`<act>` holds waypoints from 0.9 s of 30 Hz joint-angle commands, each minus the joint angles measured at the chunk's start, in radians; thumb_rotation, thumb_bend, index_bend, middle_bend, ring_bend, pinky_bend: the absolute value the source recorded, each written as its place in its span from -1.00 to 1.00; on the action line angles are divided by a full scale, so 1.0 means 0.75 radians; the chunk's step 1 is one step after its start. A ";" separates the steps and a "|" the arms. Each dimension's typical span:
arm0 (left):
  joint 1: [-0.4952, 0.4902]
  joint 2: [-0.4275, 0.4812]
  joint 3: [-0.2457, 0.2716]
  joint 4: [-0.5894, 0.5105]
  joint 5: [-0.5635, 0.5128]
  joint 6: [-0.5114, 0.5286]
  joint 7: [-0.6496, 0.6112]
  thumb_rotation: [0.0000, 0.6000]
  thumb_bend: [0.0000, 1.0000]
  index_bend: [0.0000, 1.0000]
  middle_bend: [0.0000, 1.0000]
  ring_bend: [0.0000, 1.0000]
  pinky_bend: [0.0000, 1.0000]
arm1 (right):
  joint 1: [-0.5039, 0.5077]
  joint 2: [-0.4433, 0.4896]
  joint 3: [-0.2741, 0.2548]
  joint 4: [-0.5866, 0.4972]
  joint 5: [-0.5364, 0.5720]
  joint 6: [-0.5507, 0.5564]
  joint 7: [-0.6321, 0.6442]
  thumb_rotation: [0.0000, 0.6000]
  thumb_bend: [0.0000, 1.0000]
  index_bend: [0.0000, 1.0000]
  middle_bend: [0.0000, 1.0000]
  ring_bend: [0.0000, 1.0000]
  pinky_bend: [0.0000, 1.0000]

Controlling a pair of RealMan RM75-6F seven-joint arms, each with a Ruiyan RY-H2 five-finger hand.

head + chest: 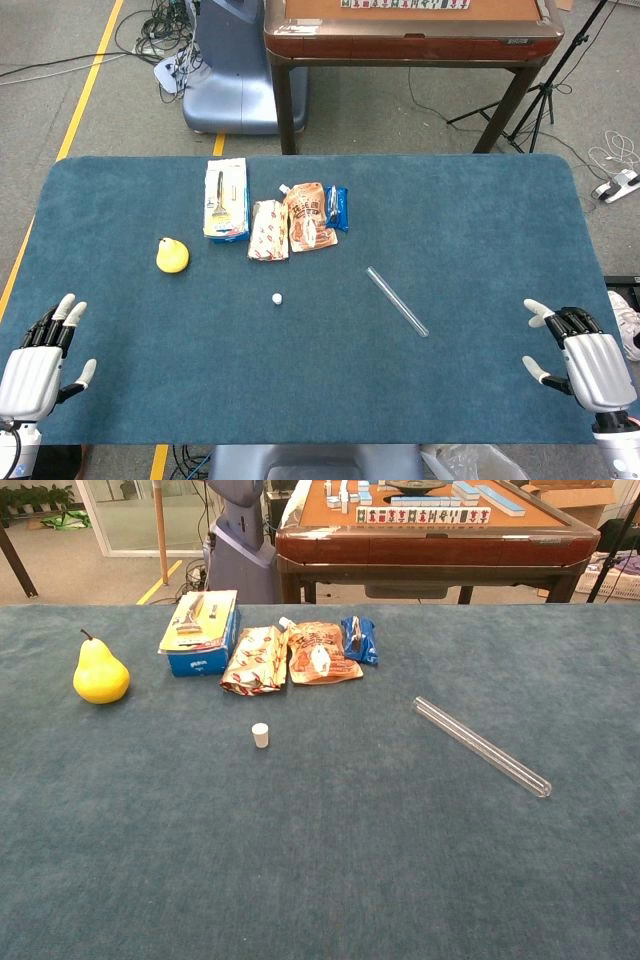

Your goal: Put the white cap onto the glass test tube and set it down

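Silver-backed left hand (35, 375), black fingers, white tips

Head view: left hand (40, 365) at 8 o'clock and right hand (585, 358) at 4 o'clock, wrists cut by the lower edge; neither appears in chest view. Snack packet (322, 652) print illegible.

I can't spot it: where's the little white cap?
The white cap stands mid-table in the chest view, just in front of the snack packets, left of the glass test tube.
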 commanded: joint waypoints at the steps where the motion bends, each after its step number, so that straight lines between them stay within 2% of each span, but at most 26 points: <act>1: -0.003 -0.002 -0.003 0.002 -0.005 -0.004 0.000 1.00 -0.38 -1.00 -1.00 -0.96 -0.73 | 0.005 -0.004 0.003 -0.001 0.007 -0.009 -0.004 1.00 -0.59 -0.56 -0.21 -0.40 -0.52; 11: -0.007 -0.003 -0.006 0.004 -0.014 -0.009 0.002 1.00 -0.38 -1.00 -1.00 -0.96 -0.73 | 0.034 -0.008 0.013 -0.017 0.015 -0.053 -0.025 1.00 -0.59 -0.56 -0.17 -0.34 -0.42; 16: -0.007 0.001 -0.006 0.007 -0.015 -0.009 -0.004 1.00 -0.38 -1.00 -1.00 -0.96 -0.73 | 0.069 -0.002 0.021 -0.042 0.013 -0.098 -0.047 1.00 -0.58 -0.56 -0.12 -0.24 -0.22; 18: -0.006 0.001 -0.005 0.009 -0.015 -0.008 -0.004 1.00 -0.38 -1.00 -1.00 -0.96 -0.73 | 0.085 0.001 0.028 -0.054 0.020 -0.121 -0.064 1.00 -0.59 -0.55 -0.05 -0.12 -0.08; 21: -0.004 0.001 -0.005 0.011 -0.016 -0.005 -0.007 1.00 -0.38 -1.00 -1.00 -0.96 -0.73 | 0.128 0.005 0.051 -0.080 0.045 -0.176 -0.103 1.00 -0.60 -0.50 0.17 0.22 0.32; 23: -0.003 0.000 -0.004 0.013 -0.016 -0.005 -0.007 1.00 -0.38 -1.00 -1.00 -0.96 -0.73 | 0.164 0.004 0.067 -0.098 0.069 -0.227 -0.130 1.00 -0.61 -0.46 0.38 0.49 0.61; 27: -0.002 -0.001 -0.003 0.016 -0.019 -0.004 -0.008 1.00 -0.38 -1.00 -1.00 -0.96 -0.73 | 0.243 -0.002 0.097 -0.131 0.129 -0.348 -0.196 1.00 -0.60 -0.43 0.73 0.86 0.92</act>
